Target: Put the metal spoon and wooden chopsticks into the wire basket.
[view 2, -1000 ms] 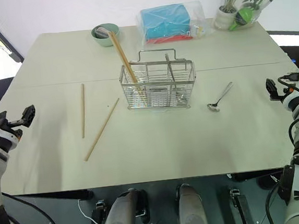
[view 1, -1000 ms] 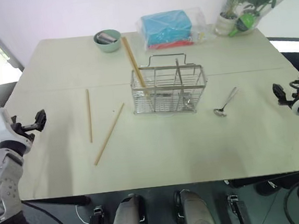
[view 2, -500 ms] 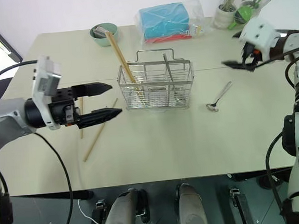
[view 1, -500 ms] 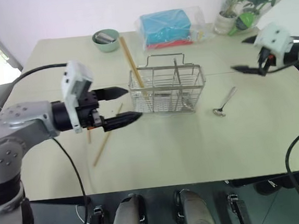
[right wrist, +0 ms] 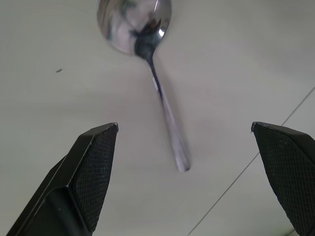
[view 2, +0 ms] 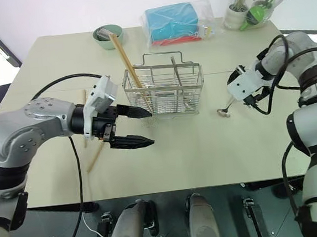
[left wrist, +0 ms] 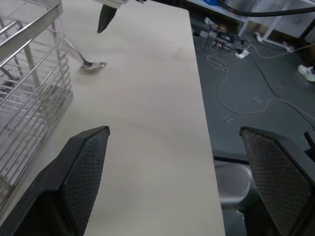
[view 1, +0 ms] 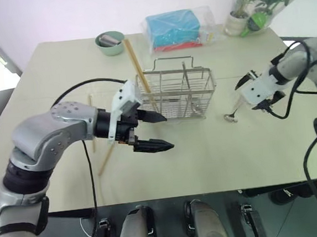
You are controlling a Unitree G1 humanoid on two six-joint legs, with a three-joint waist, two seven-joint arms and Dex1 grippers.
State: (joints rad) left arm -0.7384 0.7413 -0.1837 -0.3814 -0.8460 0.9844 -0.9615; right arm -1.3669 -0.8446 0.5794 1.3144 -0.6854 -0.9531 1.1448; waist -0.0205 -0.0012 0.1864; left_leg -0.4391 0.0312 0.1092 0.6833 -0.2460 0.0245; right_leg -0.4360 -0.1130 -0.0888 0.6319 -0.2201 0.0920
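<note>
Right wrist view | our right gripper [right wrist: 184,182] fingers wide apart, hovering w/ metal spoon [right wrist: 147,64] lying between & just ahead | step: grab spoon | drop straight, pinch handle mid-length | left gripper [view 1: 158,132] spread, empty, beside wire basket [view 1: 178,94]

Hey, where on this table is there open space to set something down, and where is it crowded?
Open: the near strip of the table in front of the wire basket, and the far left corner left of the green bowl. Crowded: around the basket, between the left gripper and wooden chopsticks on one side, the right gripper over the metal spoon on the other.
</note>
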